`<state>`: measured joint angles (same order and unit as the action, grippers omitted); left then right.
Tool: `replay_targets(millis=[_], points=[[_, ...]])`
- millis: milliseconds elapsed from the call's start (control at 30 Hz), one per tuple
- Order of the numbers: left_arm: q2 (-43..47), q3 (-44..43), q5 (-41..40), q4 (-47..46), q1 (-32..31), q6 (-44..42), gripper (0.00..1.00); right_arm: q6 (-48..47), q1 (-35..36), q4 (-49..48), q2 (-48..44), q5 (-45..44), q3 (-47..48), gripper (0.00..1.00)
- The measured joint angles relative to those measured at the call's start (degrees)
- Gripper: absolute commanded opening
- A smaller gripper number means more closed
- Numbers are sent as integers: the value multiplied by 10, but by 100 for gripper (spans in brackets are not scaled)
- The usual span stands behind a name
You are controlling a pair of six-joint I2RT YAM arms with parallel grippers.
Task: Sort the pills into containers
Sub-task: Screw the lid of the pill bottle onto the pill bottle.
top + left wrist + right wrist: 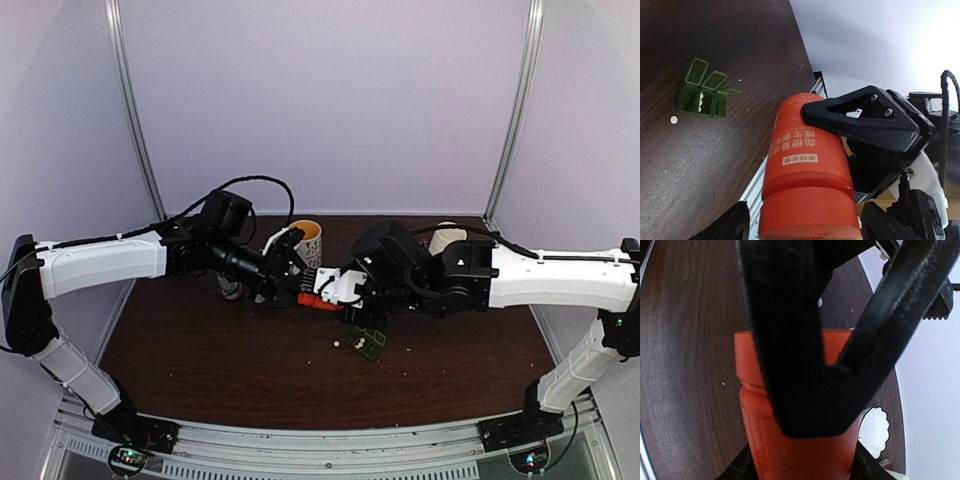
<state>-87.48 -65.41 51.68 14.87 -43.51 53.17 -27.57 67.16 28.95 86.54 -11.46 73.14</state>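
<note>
An orange pill bottle (318, 300) hangs over the table between both arms. My right gripper (800, 460) is shut on its body (765, 440). My left gripper (805, 227) is open, its fingers (725, 225) flanking the bottle's cap (810, 215) with a thin gap on each side. The black finger of my right gripper (860, 120) presses the bottle's side. The green container (702, 95) lies on the table with its lids up and white pills in one compartment; from the top it shows at the box (370, 345). One loose white pill (673, 119) lies beside it.
A cream mug (305, 240) stands behind the left gripper and a second mug (447, 238) behind the right arm. A white scalloped object (875, 430) sits on the table to the right of the bottle. The table's metal front rail (755, 185) shows beyond the bottle from the left wrist.
</note>
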Motion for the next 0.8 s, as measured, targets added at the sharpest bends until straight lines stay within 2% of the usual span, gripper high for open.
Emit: replay_targets(millis=[100,233,367,433,500,700,800], points=[[0,0,0,0,0,-2,76,3,0,0,0,0,0,0],[0,0,0,1,0,-3,66,7,0,0,0,0,0,0],[0,0,0,1,0,-7,81,8,0,0,0,0,0,0],[0,0,0,1,0,-7,83,8,0,0,0,0,0,0],[0,0,0,1,0,-8,74,8,0,0,0,0,0,0],[2,0,0,1,5,-6,69,8,0,0,0,0,0,0],[3,0,0,-1,8,-4,58,8,0,0,0,0,0,0]])
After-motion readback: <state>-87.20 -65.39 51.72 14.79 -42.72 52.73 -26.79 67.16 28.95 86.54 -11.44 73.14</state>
